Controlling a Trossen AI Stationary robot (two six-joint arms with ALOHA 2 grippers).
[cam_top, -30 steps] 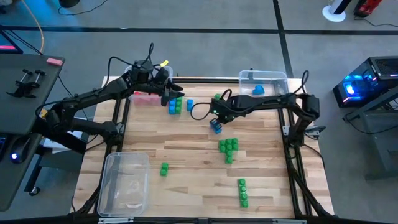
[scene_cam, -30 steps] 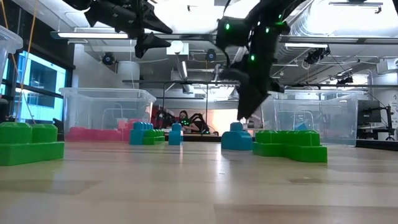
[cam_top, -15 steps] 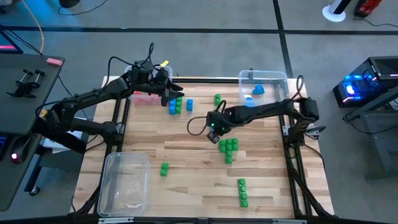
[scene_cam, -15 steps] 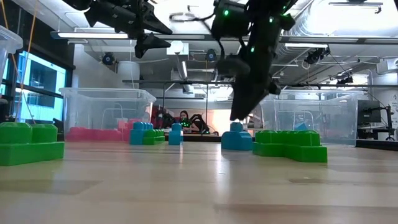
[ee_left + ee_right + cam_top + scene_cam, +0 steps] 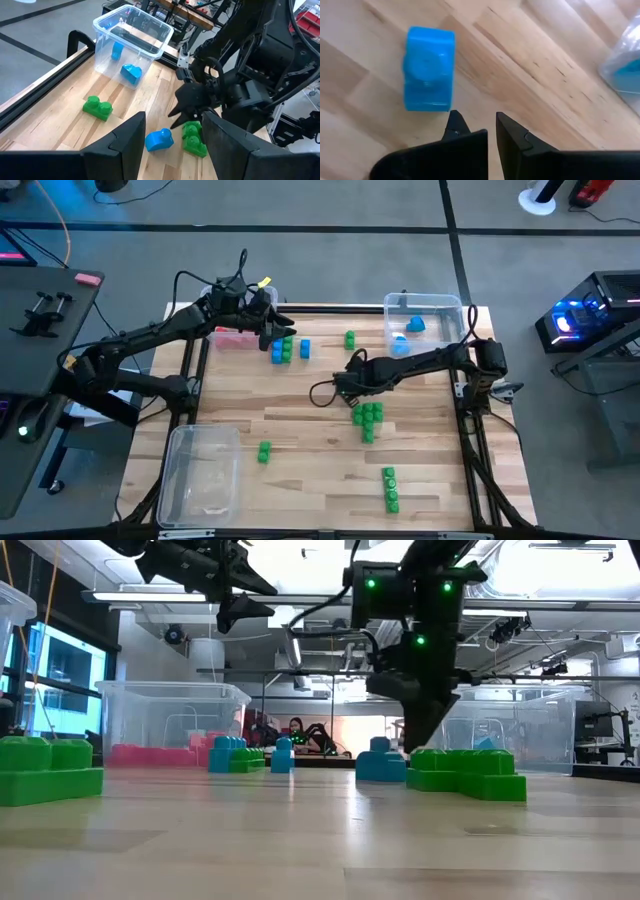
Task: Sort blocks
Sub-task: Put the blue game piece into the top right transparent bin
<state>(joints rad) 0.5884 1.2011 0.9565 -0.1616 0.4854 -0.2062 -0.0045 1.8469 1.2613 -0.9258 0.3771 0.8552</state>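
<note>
A blue block lies flat on the wood table near mid-table, free, just ahead of the right gripper. That gripper's fingers are pressed together with nothing between them, tips hanging just above the boards beside the block. Right next to it sits the green cluster, close on the side toward the near edge; in the low view the blue block and the cluster look almost touching, but from above there's a small gap.

Farther out, one green block stands alone by the far edge, another by the near-left bin, and a green pair sits near the front edge. Under the left gripper there's a blue-and-green bunch plus a single blue one. That gripper hovers above them with its fingers partly apart, holding nothing.

The far-right bin holds two blue pieces. The far-left bin has red blocks on its floor.

Between the right gripper and the far-right bin: clear boards, just the lone green block off to one side. No readable writing anywhere.
</note>
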